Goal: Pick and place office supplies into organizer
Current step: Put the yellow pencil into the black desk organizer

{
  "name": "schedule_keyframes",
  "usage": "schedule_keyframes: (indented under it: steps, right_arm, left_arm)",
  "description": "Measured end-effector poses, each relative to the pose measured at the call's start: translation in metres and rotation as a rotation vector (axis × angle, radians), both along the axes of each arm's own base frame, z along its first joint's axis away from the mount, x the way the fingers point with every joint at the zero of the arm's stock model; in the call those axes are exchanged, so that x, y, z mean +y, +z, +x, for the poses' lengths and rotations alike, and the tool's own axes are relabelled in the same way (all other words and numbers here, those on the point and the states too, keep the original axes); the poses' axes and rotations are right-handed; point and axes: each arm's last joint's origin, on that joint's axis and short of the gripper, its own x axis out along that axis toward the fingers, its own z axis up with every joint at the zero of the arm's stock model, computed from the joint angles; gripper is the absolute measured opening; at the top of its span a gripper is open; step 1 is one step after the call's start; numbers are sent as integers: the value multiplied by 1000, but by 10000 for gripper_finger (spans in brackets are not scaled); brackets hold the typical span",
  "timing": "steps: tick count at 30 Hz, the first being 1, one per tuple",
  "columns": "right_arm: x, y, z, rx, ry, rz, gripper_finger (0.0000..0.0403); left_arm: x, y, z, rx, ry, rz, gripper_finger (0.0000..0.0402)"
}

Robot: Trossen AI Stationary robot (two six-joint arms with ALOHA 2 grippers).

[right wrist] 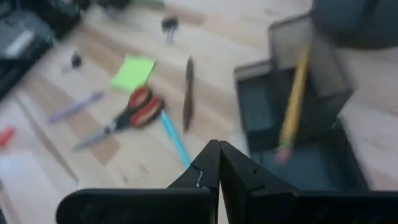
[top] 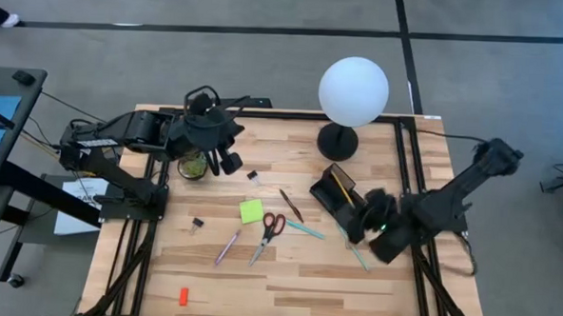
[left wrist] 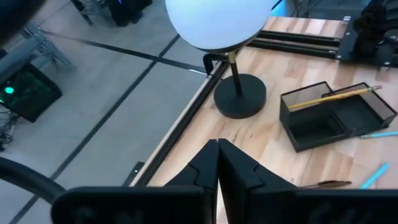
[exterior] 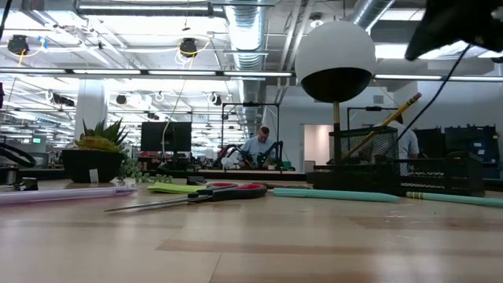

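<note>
The black mesh organizer (top: 335, 191) stands right of centre with a yellow pencil (left wrist: 329, 96) leaning in its cup. Red-handled scissors (top: 271, 229), a lime-green sticky pad (top: 251, 211), a dark pen (top: 291, 204), two teal pens (top: 305, 230), a purple pen (top: 227, 246), two black clips (top: 198, 224) and a red-orange piece (top: 183, 296) lie flat on the table. My right gripper (right wrist: 217, 163) is shut and empty, above the table just near-right of the organizer (right wrist: 298, 143). My left gripper (left wrist: 217, 167) is shut and empty at the far left, by the plant.
A white globe lamp (top: 354, 92) on a round black base (top: 338, 141) stands just behind the organizer. A small potted plant (top: 194, 166) sits under my left arm. A black frame rail (left wrist: 186, 118) runs along the table's far edge. A person sits far off in the room (exterior: 258, 145).
</note>
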Motion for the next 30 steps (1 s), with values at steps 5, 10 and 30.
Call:
schedule_keyframes:
  steps: [5,10,30]
  right_arm:
    - [33,-20,1,32,48,65,0]
    - [34,-47,-5,151,-151,25,0]
    - [-4,-50,14,207,-324,-121,0]
  left_arm:
    - [0,0,0,-15,2,-28,1]
    - [0,0,0,-16,3,-28,0]
    - [-1,3,3,-72,13,-47,0]
